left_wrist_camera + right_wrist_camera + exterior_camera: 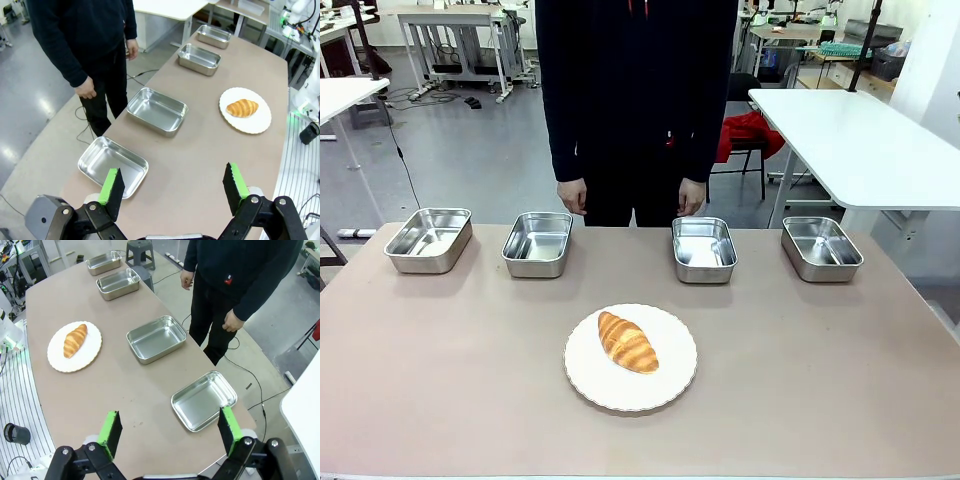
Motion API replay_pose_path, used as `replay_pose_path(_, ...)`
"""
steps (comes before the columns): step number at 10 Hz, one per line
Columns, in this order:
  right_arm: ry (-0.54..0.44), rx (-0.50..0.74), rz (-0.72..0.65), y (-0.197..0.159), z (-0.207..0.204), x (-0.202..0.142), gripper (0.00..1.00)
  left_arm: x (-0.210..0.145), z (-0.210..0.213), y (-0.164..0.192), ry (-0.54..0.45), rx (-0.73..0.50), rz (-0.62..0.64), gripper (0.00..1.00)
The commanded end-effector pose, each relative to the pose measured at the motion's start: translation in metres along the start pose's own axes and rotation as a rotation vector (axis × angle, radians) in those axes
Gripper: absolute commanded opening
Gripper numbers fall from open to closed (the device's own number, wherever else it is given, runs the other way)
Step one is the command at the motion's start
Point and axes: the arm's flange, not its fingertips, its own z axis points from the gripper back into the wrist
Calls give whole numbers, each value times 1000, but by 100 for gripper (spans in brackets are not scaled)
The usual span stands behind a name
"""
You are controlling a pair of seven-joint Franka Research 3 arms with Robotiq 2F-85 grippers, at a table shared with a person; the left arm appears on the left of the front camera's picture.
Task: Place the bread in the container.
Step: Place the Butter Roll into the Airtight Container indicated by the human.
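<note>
The left pincer (172,172) hangs high over the plain brown desk (440,380), its black fingers with green pads (111,182) set wide apart and gripping nothing. The right pincer (169,415) hangs high over the desk too, and its green-padded fingers (226,422) are also spread wide and empty. Near the desk's middle sits a round white plate (620,388) with a finely scalloped rim. Beyond the plate, four small shallow rectangular stainless-steel pans stand apart in a row, each with rounded corners, a rolled rim and a bare shiny floor. The outer-left pan (425,262) and the inner-left pan (533,266) are to the plate's left; the inner-right pan (703,273) and the outer-right pan (818,271) are to its right. Past the two inner pans, at the desk's far edge, stands a person in dark clothes. One hand (572,196) and the other hand (692,197) hang loosely at the sides, touching nothing. The golden-brown, ridged crescent croissant (628,341) lies on the plate, close to its centre and slanted across it. Its crust is glossy, with curved bands narrowing towards both tips, and it is well apart from every pan.
</note>
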Motion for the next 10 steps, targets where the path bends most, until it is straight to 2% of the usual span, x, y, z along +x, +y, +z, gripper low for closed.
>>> replay_pose_path(1, -2, -1, 7, 1, 0, 2, 100, 0, -1, -1, -1, 2, -11, 100)
replay_pose_path(10, -2, -1, 7, 1, 0, 2, 100, 0, -1, -1, -1, 2, -11, 100)
